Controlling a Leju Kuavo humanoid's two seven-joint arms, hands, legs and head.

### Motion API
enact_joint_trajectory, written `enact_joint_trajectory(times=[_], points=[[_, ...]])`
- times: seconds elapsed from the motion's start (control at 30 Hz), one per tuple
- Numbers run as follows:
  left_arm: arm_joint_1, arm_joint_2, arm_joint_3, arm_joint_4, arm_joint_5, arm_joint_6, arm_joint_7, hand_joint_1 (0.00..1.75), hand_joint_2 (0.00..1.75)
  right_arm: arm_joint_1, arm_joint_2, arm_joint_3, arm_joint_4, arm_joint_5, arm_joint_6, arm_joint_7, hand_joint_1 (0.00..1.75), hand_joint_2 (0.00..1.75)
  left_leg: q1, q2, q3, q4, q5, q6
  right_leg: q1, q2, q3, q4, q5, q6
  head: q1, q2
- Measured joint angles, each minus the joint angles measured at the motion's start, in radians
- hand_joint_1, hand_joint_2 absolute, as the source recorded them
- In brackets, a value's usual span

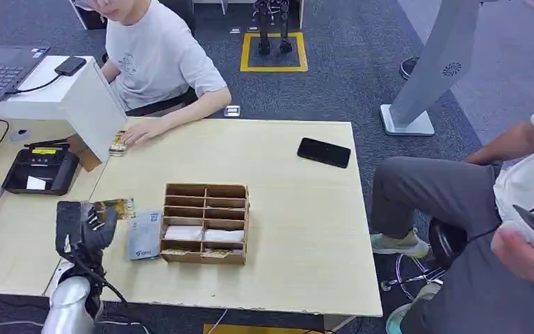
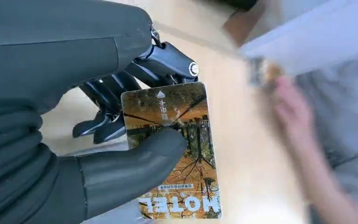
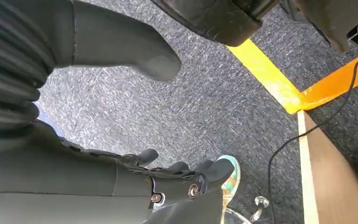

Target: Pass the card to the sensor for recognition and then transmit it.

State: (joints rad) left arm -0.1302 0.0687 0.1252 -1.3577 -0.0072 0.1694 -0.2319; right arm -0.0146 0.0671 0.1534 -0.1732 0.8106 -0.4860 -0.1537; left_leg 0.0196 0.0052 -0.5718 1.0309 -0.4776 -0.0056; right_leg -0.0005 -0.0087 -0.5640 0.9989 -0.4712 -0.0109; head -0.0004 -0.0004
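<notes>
Left hand: the left hand (image 1: pixel 83 229) is up over the near-left part of the table (image 1: pixel 299 209), thumb (image 2: pixel 135 168) pressed on the face of the card with the darker fingers (image 2: pixel 168 60) behind it, so it's pinching the thing.
Card: the card (image 2: pixel 177 154) is a brownish tree-print one with "HOTEL" on one end, held in the air just left of the wooden organizer; in the head view it pokes out of the hand to the right.
Right hand: the right hand (image 3: pixel 168 182) hangs down over grey carpet, thumb well apart from the fingers, nothing in it, so it's basically loose and spread.
Sensor: pretty sure the flat grey-blue device just left of the organizer is the sensor, though it's small in the head view; close to the held card.
Organizer: the wooden organizer (image 1: pixel 205 223) sits mid-table with white cards in its slots, and the grey-blue sensor (image 1: pixel 144 235) lies flat just beside its left wall.
People: one person (image 1: pixel 156 59) sits across the table with a hand next to another card (image 1: pixel 117 144); a second person (image 1: pixel 473 209) sits on the right holding a device.
Other stuff: a black phone (image 1: pixel 324 152) lies near the far right edge of the table.
</notes>
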Motion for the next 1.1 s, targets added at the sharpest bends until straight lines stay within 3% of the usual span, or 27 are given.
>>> enact_joint_trajectory(times=[0.1,0.3,0.43,0.47,0.6,0.87,1.03,1.07,1.1], points=[[-0.082,0.037,0.02,-0.022,0.018,0.052,-0.008,1.75,1.75,-0.005,0.0,0.0,0.0,0.012,0.005,0.008,0.0,1.75,0.0,0.0,0.0,0.0,0.001,-0.001,0.0,0.0,0.0,0.001,0.0,-0.001,0.0,0.0],[-0.227,0.084,0.034,-0.021,-0.051,0.159,-0.052,1.75,1.75,-0.019,0.0,0.001,-0.002,0.036,0.027,0.019,0.0,1.75,0.0,0.0,0.0,0.0,0.001,-0.001,0.0,0.0,-0.001,0.002,0.001,-0.001,0.0,0.0],[-0.276,0.105,0.034,-0.006,-0.212,0.253,-0.076,1.75,1.75,-0.026,0.0,0.002,-0.006,0.047,0.044,0.026,0.0,1.75,0.0,0.001,0.0,0.0,0.001,-0.001,0.0,0.001,-0.001,0.002,0.001,-0.001,0.0,0.0],[-0.286,0.113,0.031,0.003,-0.313,0.291,-0.077,1.75,1.75,-0.028,0.0,0.002,-0.007,0.052,0.049,0.026,0.0,1.75,0.0,0.001,0.0,0.0,0.001,-0.001,0.0,0.002,-0.002,0.002,0.001,-0.001,0.0,0.0],[-0.299,0.138,0.016,0.047,-0.584,0.406,-0.079,1.75,1.75,-0.035,0.0,0.003,-0.011,0.061,0.063,0.016,0.0,1.75,0.0,0.001,0.0,0.0,0.001,-0.001,0.0,0.002,-0.002,0.002,0.001,-0.001,0.0,0.0],[-0.282,0.14,0.004,0.105,-0.749,0.506,-0.113,1.75,1.75,-0.037,0.0,0.003,-0.015,0.07,0.066,0.003,0.0,1.75,0.0,0.001,-0.001,0.0,0.001,-0.001,0.0,0.002,-0.002,0.002,0.001,-0.001,0.0,0.0],[-0.263,0.136,0.0,0.123,-0.783,0.515,-0.116,1.75,1.75,-0.037,0.0,0.003,-0.015,0.07,0.067,-0.002,0.0,1.75,0.0,0.001,-0.001,0.0,0.001,-0.001,0.0,0.002,-0.003,0.002,0.001,-0.001,0.0,0.0],[-0.26,0.135,0.0,0.127,-0.787,0.515,-0.116,0.0,1.75,-0.037,0.0,0.003,-0.015,0.07,0.067,-0.003,0.0,1.75,0.0,0.001,-0.001,0.0,0.001,-0.001,0.0,0.002,-0.003,0.002,0.001,-0.001,0.0,0.0],[-0.258,0.135,0.0,0.129,-0.79,0.515,-0.116,0.0,1.75,-0.037,0.0,0.003,-0.015,0.07,0.067,-0.004,0.0,1.75,0.0,0.001,-0.001,0.0,0.001,-0.001,0.0,0.002,-0.003,0.002,0.001,-0.001,0.0,0.0]])
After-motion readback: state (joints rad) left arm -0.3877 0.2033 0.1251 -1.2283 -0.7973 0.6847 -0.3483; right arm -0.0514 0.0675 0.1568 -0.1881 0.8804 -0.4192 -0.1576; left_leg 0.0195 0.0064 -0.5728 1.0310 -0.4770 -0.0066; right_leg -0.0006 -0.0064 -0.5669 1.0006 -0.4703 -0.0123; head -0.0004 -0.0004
